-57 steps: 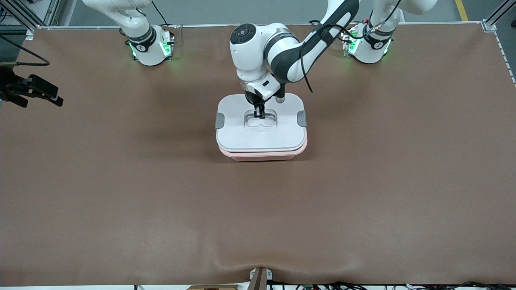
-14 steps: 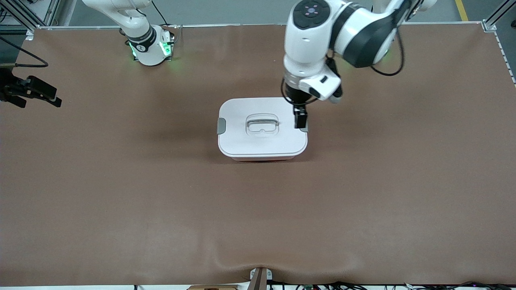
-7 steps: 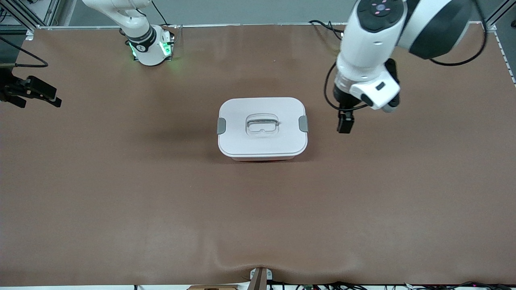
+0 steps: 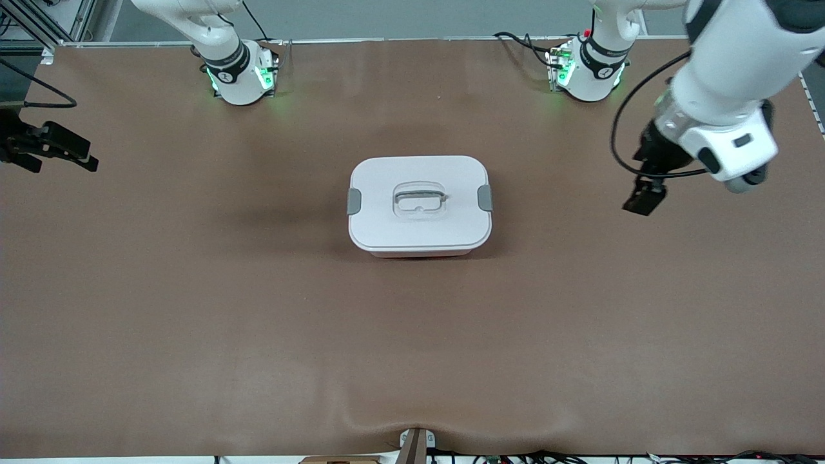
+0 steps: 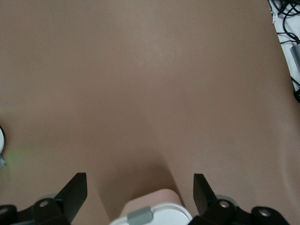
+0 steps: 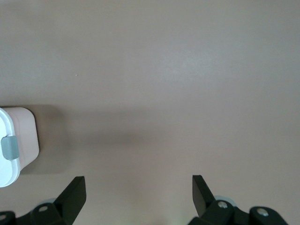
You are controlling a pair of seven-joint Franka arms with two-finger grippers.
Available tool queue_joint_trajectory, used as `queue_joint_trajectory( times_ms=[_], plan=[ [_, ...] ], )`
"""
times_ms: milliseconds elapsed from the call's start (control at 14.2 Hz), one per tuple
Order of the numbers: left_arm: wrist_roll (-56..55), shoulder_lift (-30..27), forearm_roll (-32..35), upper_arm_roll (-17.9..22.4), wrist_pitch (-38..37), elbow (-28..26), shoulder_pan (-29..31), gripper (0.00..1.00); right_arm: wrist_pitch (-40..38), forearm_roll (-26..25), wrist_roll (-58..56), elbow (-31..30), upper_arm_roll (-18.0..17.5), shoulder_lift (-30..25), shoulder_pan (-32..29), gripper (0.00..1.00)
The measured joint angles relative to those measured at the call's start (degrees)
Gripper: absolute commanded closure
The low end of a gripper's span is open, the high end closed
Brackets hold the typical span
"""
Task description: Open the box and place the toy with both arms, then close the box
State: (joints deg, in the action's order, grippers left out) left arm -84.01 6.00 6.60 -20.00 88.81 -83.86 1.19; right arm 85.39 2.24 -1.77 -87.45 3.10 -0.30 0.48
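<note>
A brown desk (image 4: 258, 322) carries only the box (image 4: 419, 205), its white lid (image 4: 419, 225) on and grey side clips (image 4: 485, 197) showing. The left claw (image 4: 643, 196) hangs open over bare desk, well apart from the box, toward the left arm's end. The right claw (image 4: 61, 151) waits open over the desk's right-arm end. The toy is not visible.

A brown mat (image 4: 258, 335) is covering the whole table, puckering into a low ridge at the edge nearest the front camera, where a small bracket (image 4: 416, 444) is clamping it. Grey floor (image 4: 387, 16) is showing past the edge where the bases stand. Aluminium frame posts (image 4: 791, 29) are standing at the corners, and cables (image 4: 580, 457) are trailing along the near edge.
</note>
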Motion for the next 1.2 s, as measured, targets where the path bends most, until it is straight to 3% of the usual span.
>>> queue_joint_trajectory(
  times_ms=[846,988,1199],
  plan=[
    [62.5,-2.5,0.0,0.3,-0.7,0.0,17.3,0.00,0.0,0.0,0.0,0.0,0.0,0.0,0.0,0.00],
    [69.6,-2.8,-0.5,0.3,-0.7,0.0,18.4,0.00,0.0,0.0,0.0,0.0,0.0,0.0,0.0,0.00],
    [71.3,-3.7,-4.5,0.2,-0.8,0.0,18.4,0.00,0.0,0.0,0.0,0.0,0.0,0.0,0.0,0.00]
  ],
)
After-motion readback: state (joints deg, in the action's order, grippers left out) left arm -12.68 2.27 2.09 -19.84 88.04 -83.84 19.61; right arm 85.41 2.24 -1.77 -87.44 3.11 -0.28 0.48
